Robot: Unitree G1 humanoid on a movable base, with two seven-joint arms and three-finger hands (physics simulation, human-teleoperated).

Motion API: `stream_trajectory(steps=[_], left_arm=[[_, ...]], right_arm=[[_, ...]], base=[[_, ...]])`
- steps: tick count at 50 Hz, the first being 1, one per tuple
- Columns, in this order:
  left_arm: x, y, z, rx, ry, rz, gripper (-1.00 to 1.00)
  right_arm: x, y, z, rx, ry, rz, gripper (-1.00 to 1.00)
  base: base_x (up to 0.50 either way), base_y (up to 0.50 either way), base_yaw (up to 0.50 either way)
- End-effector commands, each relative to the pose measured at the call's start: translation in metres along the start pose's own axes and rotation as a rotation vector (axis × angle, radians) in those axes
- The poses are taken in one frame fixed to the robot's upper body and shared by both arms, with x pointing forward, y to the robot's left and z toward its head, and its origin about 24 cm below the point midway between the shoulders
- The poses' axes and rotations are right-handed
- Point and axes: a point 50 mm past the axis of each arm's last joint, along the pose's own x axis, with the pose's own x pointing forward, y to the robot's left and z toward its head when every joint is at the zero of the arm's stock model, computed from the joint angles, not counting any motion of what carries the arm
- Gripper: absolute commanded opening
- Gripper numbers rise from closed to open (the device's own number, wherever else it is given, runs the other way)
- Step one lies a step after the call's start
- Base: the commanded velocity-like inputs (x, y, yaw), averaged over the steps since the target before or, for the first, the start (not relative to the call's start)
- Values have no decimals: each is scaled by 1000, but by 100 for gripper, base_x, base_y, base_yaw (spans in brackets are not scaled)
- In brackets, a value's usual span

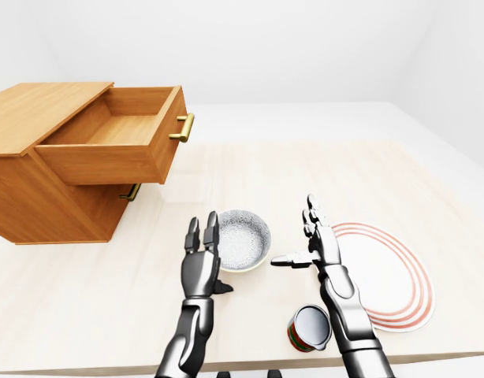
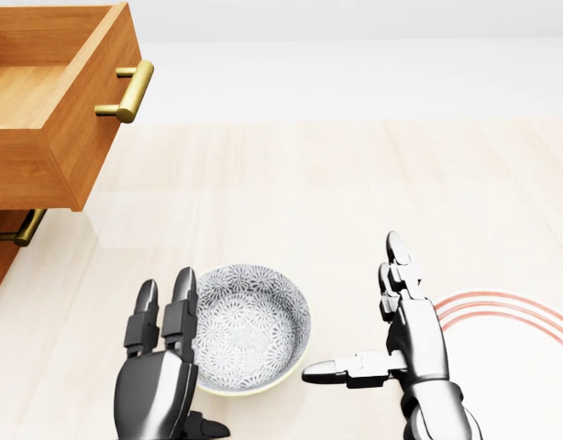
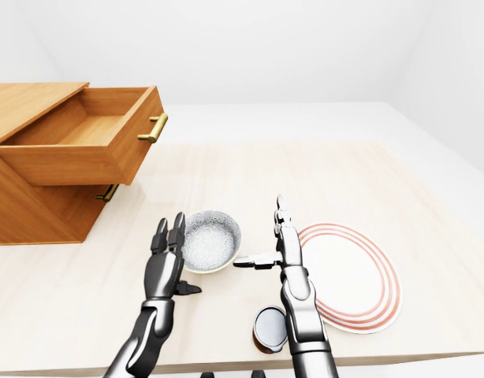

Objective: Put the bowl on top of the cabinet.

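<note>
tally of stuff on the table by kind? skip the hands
Cabinet: 1
Bowl: 1
Plate: 1
Can: 1
Total: 4

Pale wooden table [image 1: 321, 169], bearing a wooden cabinet [image 1: 37, 189] at left with top drawer pulled out, a patterned bowl [image 1: 243, 239] centre, red-ringed plate [image 1: 388, 272] right, small can [image 1: 309, 327] near bottom edge.
</note>
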Motion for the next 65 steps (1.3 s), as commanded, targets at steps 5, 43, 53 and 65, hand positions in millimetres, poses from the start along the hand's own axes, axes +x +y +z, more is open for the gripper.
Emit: stream_trajectory(steps=[5, 43, 53, 65], left_arm=[[0, 1, 6, 18, -36, 2, 19], [10, 29, 6, -62, -12, 135, -98], [20, 60, 13, -165, -19, 279, -98], [20, 77, 23, -216, -51, 331, -98]], right_arm=[[2, 0, -2, -1, 5, 0, 100], [2, 2, -2, -4, 4, 7, 100], [1, 2, -2, -5, 4, 7, 100], [1, 3, -2, -6, 3, 8, 100]], base=[[0, 0, 0], [0, 0, 0], [0, 0, 0], [0, 0, 0]])
